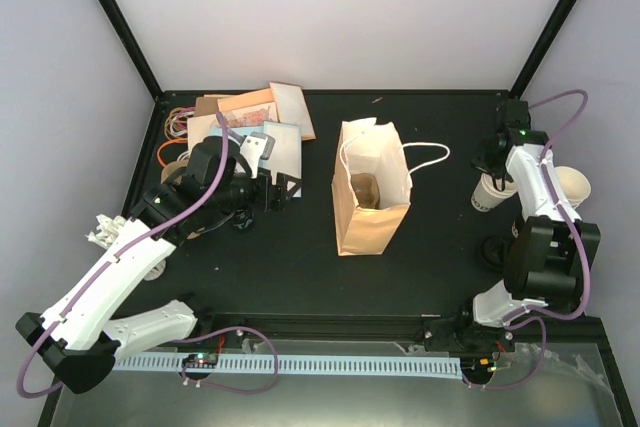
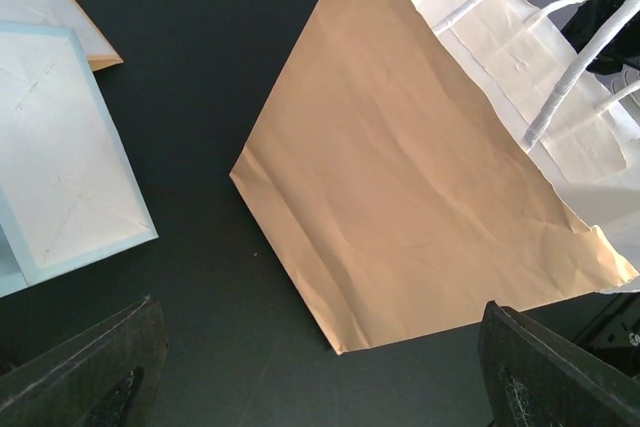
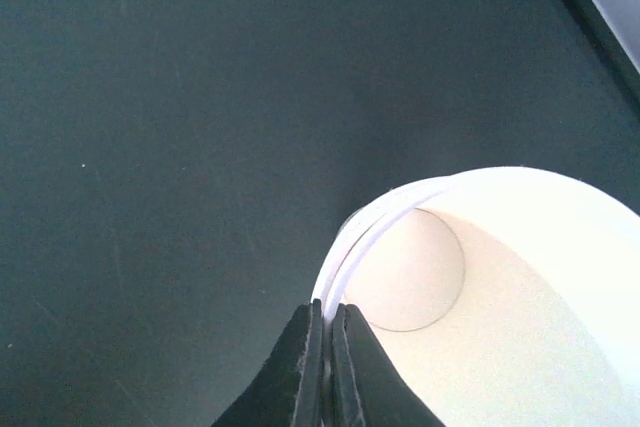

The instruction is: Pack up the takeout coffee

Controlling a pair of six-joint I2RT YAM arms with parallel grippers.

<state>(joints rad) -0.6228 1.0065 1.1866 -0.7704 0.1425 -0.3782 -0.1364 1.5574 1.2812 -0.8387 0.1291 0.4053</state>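
A white paper cup (image 1: 487,197) with dark lettering on its side stands at the right of the table. In the right wrist view this cup (image 3: 520,277) is open at the top, with no lid on it and a pale empty bottom. My right gripper (image 3: 328,322) is shut on its thin rim, one finger inside and one outside; from above, the right gripper (image 1: 497,175) hangs over the cup. A brown paper bag (image 1: 370,197) with white handles stands open mid-table. My left gripper (image 2: 320,377) is open and empty, left of the bag (image 2: 420,207).
A lidless cream cup (image 1: 572,185) stands right of the right arm. A round black lid (image 1: 492,250) lies nearer the arm's base. Envelopes and papers (image 1: 260,122) are piled at the back left, with a light blue one (image 2: 60,157) near my left gripper.
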